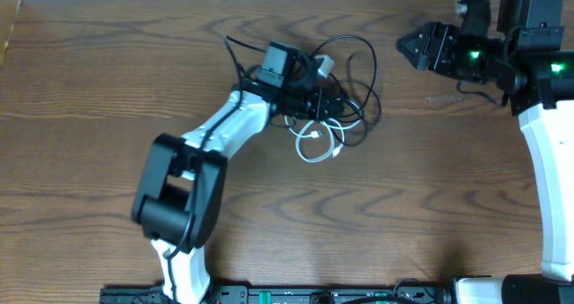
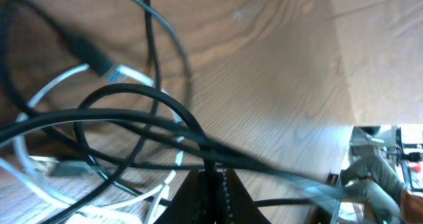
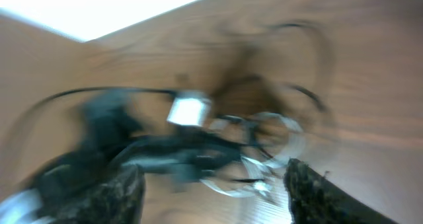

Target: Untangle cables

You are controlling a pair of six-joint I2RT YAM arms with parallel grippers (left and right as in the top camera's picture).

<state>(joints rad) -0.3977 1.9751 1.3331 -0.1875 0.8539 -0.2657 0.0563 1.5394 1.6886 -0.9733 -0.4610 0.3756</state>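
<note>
The cables lie in one tangle at the table's middle back: black loops and a white cable curled below them. My left gripper is in the middle of the tangle. In the left wrist view its jaws are shut on a black cable that runs up between them, with the white cable to the left. My right gripper hovers to the right of the tangle, apart from it. The blurred right wrist view shows that gripper open, with nothing between its fingers.
The small white block at the top of the tangle is the left wrist camera. The wooden table ends at a white wall at the back. A dark equipment strip runs along the front edge.
</note>
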